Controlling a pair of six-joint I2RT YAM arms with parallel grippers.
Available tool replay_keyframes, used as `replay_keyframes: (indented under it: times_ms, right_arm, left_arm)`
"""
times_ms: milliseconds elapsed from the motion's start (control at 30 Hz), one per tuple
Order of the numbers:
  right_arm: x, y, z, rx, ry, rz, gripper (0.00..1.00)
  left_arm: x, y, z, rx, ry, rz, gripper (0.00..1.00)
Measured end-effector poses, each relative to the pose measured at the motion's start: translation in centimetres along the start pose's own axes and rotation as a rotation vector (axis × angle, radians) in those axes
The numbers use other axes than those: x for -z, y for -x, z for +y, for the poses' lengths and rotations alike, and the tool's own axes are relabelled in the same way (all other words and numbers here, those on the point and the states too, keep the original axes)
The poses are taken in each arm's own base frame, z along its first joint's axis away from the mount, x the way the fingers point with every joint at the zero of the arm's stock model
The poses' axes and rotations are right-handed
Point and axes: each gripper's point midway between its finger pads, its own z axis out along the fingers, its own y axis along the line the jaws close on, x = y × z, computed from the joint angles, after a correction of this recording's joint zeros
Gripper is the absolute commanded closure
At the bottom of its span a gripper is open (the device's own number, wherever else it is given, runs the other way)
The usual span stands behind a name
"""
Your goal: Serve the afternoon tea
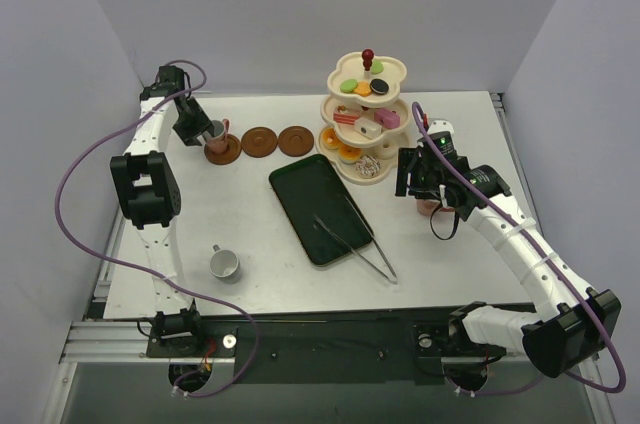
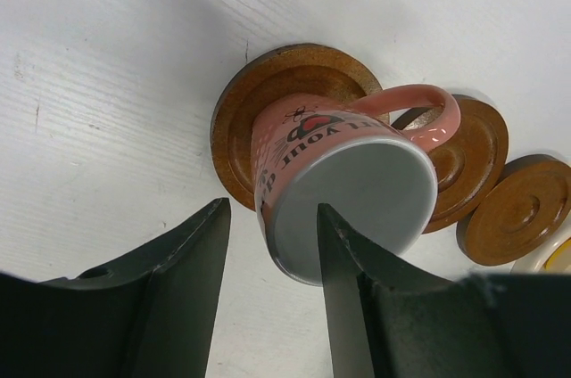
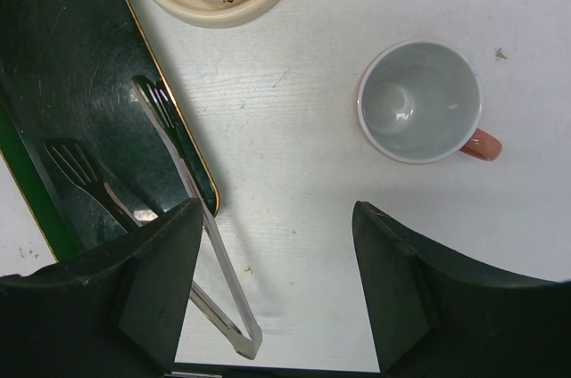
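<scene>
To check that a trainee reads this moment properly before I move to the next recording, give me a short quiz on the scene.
1. True or false: only one saucer carries a cup.
2. Where do the tongs lie? A across a saucer; B partly on the green tray; C inside a cup.
3. How many cups stand directly on the table, off any saucer?
Key: 1 true; 2 B; 3 two.

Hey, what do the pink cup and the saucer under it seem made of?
The pink cup looks like glazed ceramic: glossy highlights on its handle. The saucer seems matte brown wood or pressed board, with turned rings and no shine.
</scene>
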Motion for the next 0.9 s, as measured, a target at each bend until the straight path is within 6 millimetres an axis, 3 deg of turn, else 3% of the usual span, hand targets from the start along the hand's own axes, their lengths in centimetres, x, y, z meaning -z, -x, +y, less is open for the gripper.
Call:
replay_keyframes:
  times_ms: [433,633,900]
  right_arm:
    - [0.0,0.0,0.0,0.000,0.000,0.000,0.37]
    - [0.0,0.0,0.0,0.000,0.000,0.000,0.37]
    - [0.0,0.0,0.0,0.001,0.000,0.000,0.37]
  left_arm:
    - [0.0,0.1,-0.3,-0.020,-0.018,-0.003,0.46]
    - [0.1,0.7,-0.8,-0.041,-0.046,-0.027,0.41]
    - [2.3,2.3,-1.8,-0.081,-0.091,-0.102,0.39]
